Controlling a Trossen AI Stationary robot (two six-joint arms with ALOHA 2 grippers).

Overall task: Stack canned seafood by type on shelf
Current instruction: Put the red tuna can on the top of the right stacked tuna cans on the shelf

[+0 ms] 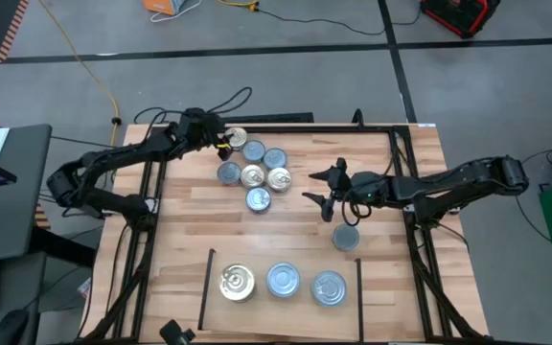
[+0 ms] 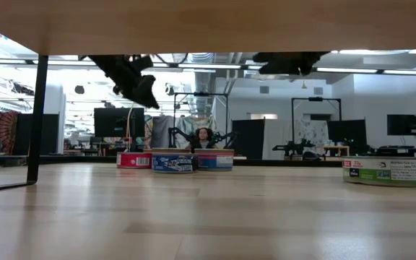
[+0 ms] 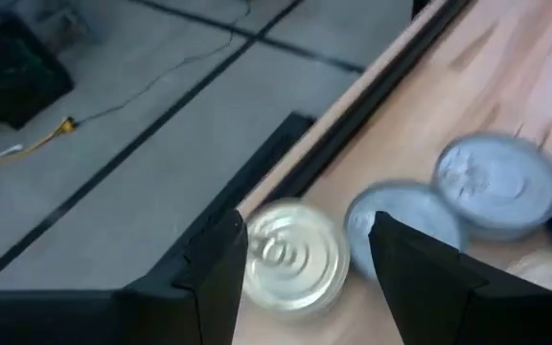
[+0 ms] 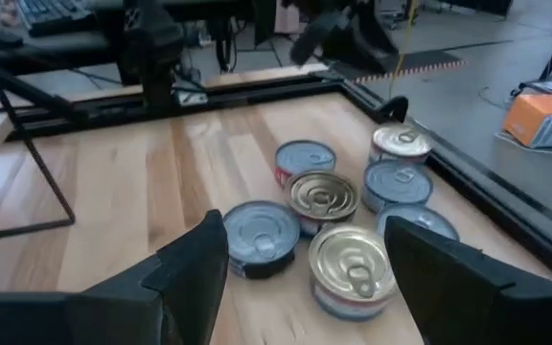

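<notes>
A: Fig. shows what, exactly?

B: Two arms working over a wood table [image 1: 180,240]. The left gripper [image 1: 220,137] is hovering at the far edge, above a gold-top tin [image 1: 236,139], w/ fingers [image 3: 420,278] parted and the tin showing in the gap; nothing gripped.

A: And the other?

B: The right gripper [image 1: 326,186] is hanging mid-table, jaws standing wide, holding nothing. A lone silver-top tin [image 1: 346,237] is lying just beside it, toward the near side.

A: Where are the remaining tins sitting?

B: A loose cluster [image 1: 255,172] near the far edge, approx. six more tins beside the gold-top one: silver tops mixed w/ gold tops, several touching. From table level, their sides are showing red, blue and white labels [image 2: 172,160].

A: The shelf?

B: The shelf [image 1: 281,262] is lying at the near edge betw. two thin black lines. Three stacks are standing in a row on it: a gold stack [image 1: 237,282] at the left arm's end, then a middle silver stack [image 1: 283,280] and a second silver stack [image 1: 329,287].
</notes>
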